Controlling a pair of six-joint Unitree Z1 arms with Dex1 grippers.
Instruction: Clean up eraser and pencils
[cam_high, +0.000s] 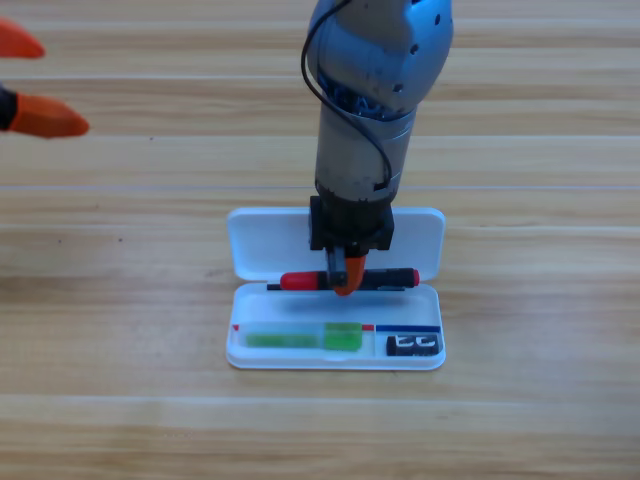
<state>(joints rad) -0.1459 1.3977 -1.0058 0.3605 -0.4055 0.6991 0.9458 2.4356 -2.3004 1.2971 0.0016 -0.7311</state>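
The white case (250, 250) lies open, its lid at the back and its tray at the front. My right gripper (346, 278) points straight down over the case's hinge line, shut on the red-and-black pencil (302, 280). That pencil is held level across the back of the tray. In the tray's long left compartment rests the pale green pencil (300, 338). The dark eraser (413, 345) with white lettering occupies the small right compartment. My left gripper (30, 80) waits at the picture's upper left edge, open and holding nothing.
The right arm's grey body (370, 110) reaches in from the top middle and hides part of the case's lid. Bare wooden table (540, 300) surrounds the case on all sides.
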